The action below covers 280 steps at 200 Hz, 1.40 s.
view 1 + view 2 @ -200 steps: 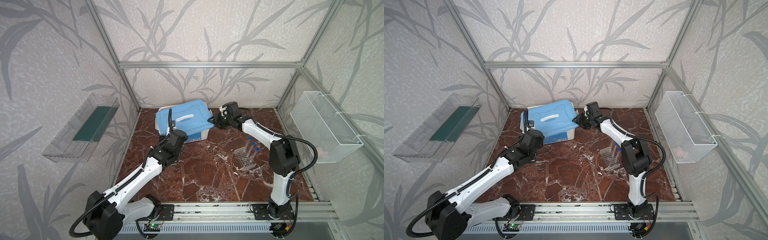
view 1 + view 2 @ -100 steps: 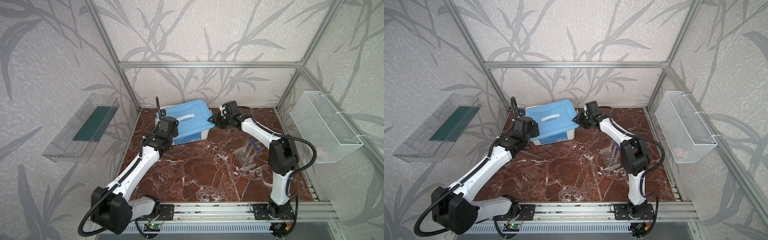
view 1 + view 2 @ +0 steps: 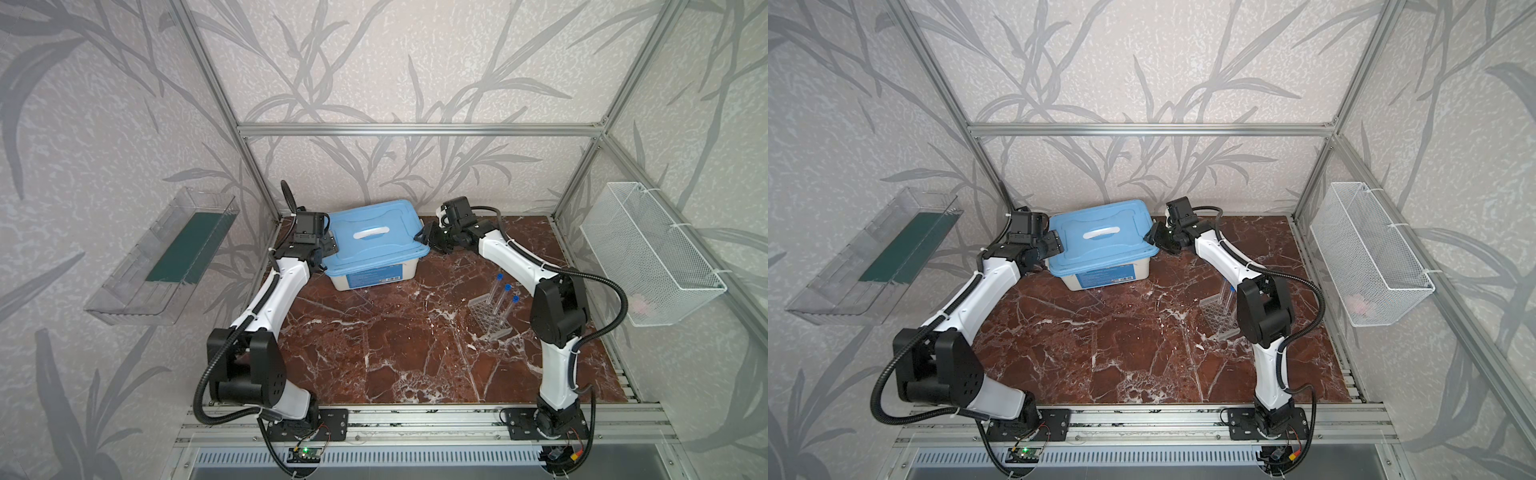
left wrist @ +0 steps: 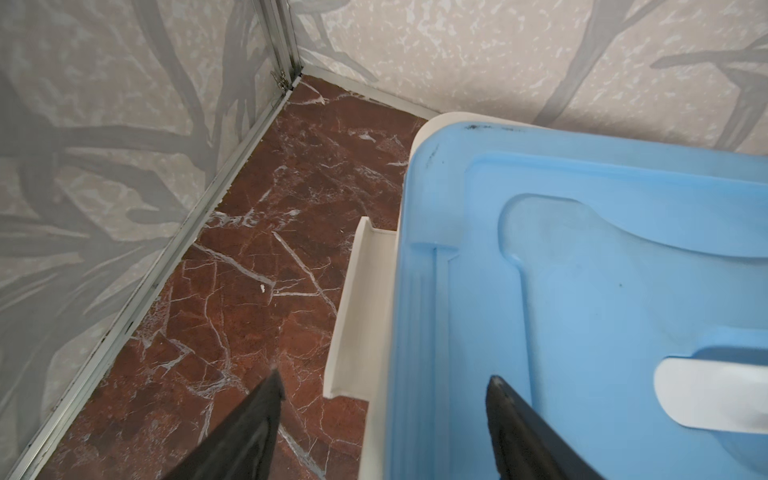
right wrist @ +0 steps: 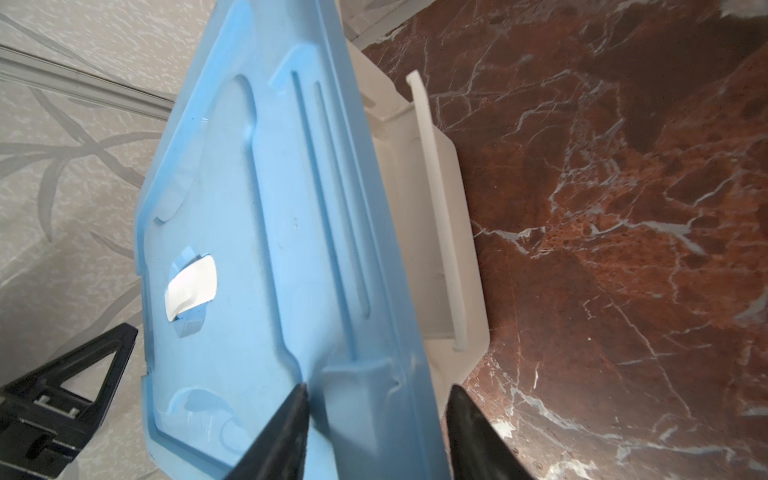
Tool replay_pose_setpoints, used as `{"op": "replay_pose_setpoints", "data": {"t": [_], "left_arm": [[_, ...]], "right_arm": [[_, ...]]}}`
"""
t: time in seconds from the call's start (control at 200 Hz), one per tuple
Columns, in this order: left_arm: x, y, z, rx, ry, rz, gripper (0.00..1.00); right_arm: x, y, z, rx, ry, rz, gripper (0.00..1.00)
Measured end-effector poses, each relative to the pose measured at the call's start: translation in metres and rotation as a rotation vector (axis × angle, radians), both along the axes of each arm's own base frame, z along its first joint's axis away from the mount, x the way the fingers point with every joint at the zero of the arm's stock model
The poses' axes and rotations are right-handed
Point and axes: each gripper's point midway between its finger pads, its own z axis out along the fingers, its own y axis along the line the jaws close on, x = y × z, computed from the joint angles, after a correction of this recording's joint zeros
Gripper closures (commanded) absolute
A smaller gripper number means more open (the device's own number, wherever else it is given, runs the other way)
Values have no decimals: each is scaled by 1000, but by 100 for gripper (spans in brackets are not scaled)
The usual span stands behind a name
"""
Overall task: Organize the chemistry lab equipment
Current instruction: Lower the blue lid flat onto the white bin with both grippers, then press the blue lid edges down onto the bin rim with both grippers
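- Reddish marble surface (image 3: 395,353) carries our clear tube rack (image 3: 482,316) on the right, three blue-capped test tubes (image 3: 502,301) sitting in it.
- Further back, our left gripper (image 4: 384,378) and right gripper (image 5: 376,388), both spread, straddle opposite ends of the tub's blue lid (image 3: 374,249).

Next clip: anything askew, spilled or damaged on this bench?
The blue plastic lid seems to sit crooked on the large white tub: its right corner juts past the tub wall, and bare white rim shows beyond a corner in the left wrist view. The tub also lies angled to the back wall. Nothing spilled or broken.
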Motion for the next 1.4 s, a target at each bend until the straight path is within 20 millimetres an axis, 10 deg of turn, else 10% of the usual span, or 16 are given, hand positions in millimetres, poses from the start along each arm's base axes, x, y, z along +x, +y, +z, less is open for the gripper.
{"op": "replay_pose_setpoints", "data": {"t": [0.455,1.064,1.399], "left_arm": [[17,7,-13,-4,48,10,35],[29,8,-27,-239,-73,-28,6],[36,-17,-24,-330,-108,-115,34]], "right_arm": [[-1,15,-4,-76,-36,99,46],[-14,1,-6,-117,-82,117,47],[-18,-2,-6,-105,-95,116,48]]}}
